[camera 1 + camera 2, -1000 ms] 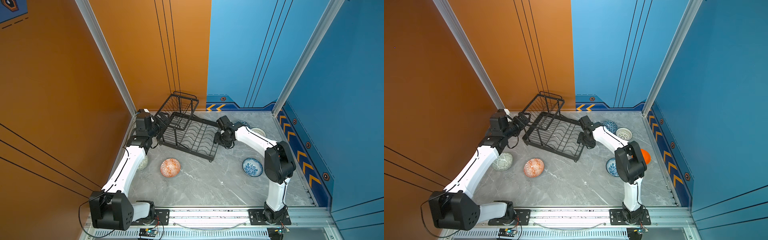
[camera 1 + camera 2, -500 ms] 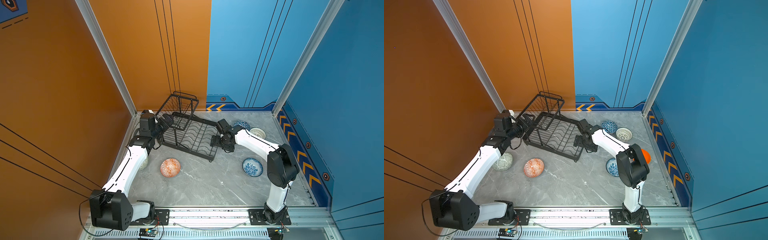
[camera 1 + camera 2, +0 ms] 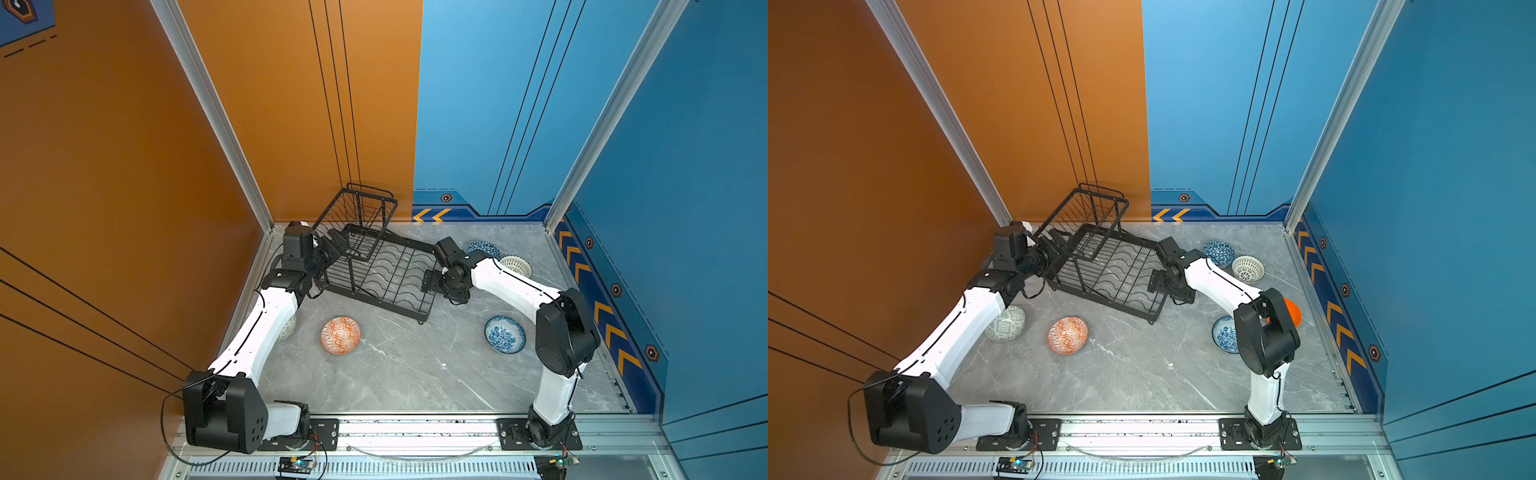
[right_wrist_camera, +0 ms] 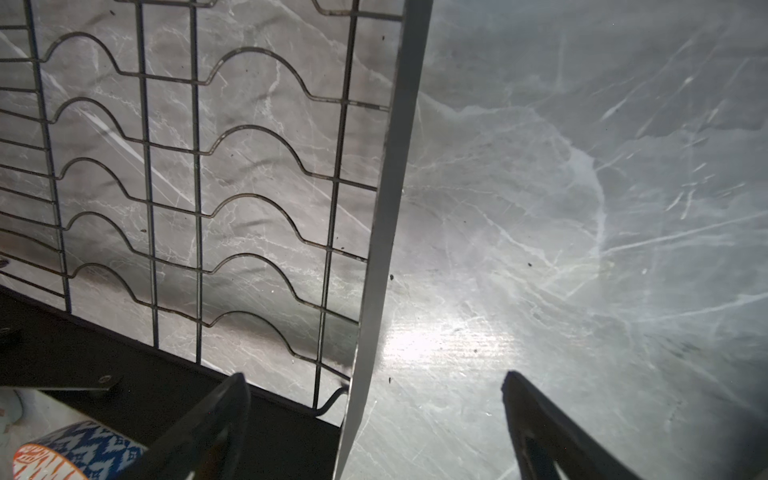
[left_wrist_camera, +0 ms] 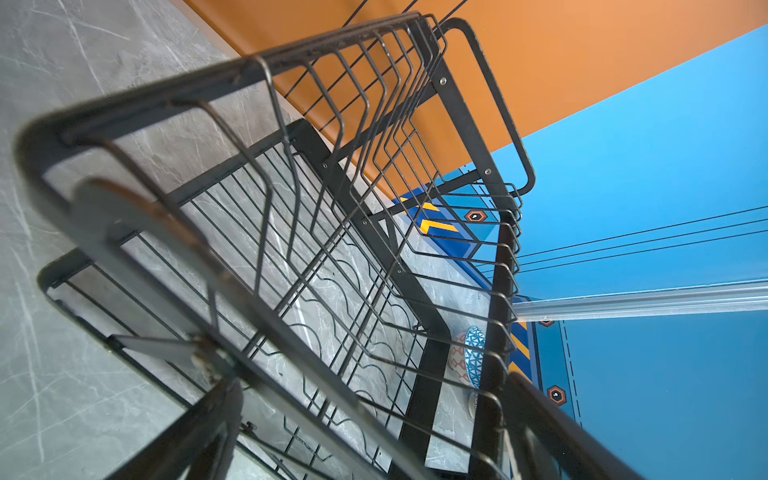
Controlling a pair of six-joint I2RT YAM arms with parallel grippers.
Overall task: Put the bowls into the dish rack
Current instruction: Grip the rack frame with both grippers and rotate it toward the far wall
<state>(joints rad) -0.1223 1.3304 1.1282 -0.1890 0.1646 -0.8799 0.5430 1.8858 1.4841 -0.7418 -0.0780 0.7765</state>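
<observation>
Orange bowl [image 3: 1293, 312] in a top view only, behind right arm [image 3: 1264, 332]

Dish rack [image 3: 1108, 272] stands rear left; 6 bowls [image 3: 1067, 335] lie before and right of it.

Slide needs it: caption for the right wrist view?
Open right gripper at the black wire dish rack's edge rail, empty wavy-wire slots beside it, grey marble table beneath.
</observation>
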